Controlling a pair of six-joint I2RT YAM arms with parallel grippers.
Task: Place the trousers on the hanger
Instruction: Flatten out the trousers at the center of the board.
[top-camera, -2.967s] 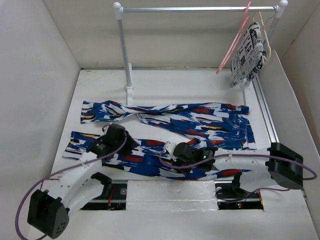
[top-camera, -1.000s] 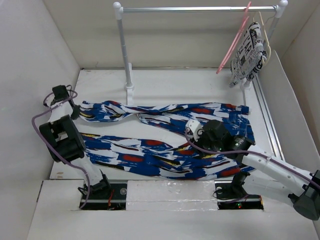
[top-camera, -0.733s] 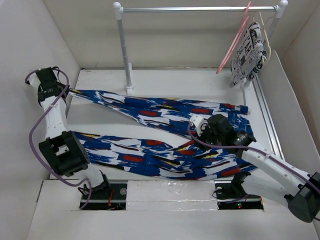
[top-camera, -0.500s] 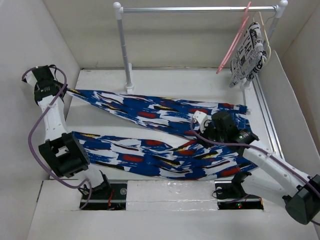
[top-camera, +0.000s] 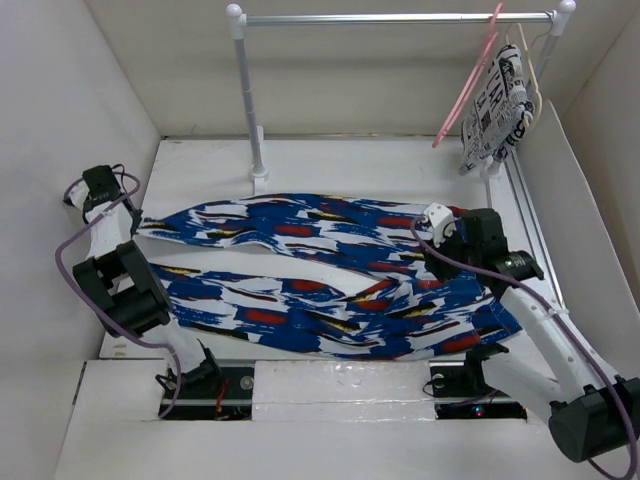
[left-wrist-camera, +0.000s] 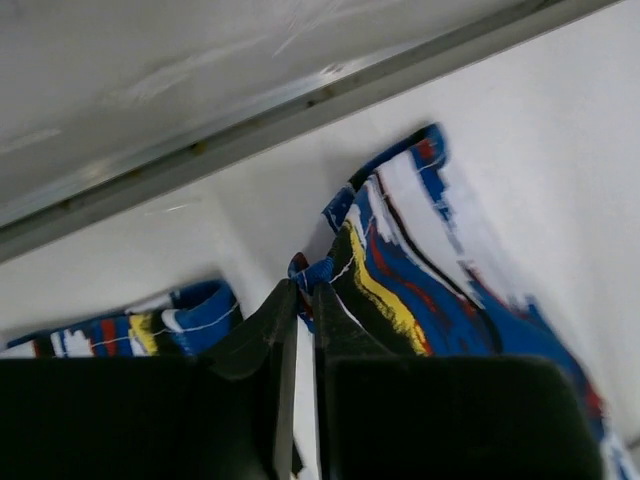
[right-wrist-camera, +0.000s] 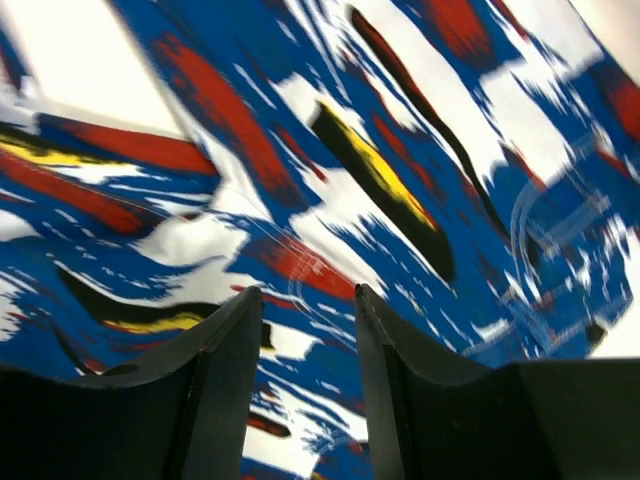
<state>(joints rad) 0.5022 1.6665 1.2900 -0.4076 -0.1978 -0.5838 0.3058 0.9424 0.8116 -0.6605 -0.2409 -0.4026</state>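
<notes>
While left pincer (left-wrist-camera: 297, 292) clamps trousers (top-camera: 300, 300), right pincer (right-wrist-camera: 307, 295) hovers agape.

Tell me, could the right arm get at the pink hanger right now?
Probably yes. The right gripper is open above the trousers, and the hanger hangs on its side with nothing between them, though height is hard to judge.

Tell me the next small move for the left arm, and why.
Probably lower the left gripper, lay the pinched far cuff flat on the table apart from the near leg, and let go. The trousers lie spread with legs apart, and smooth legs would suit the hanger on the rail better.
</notes>
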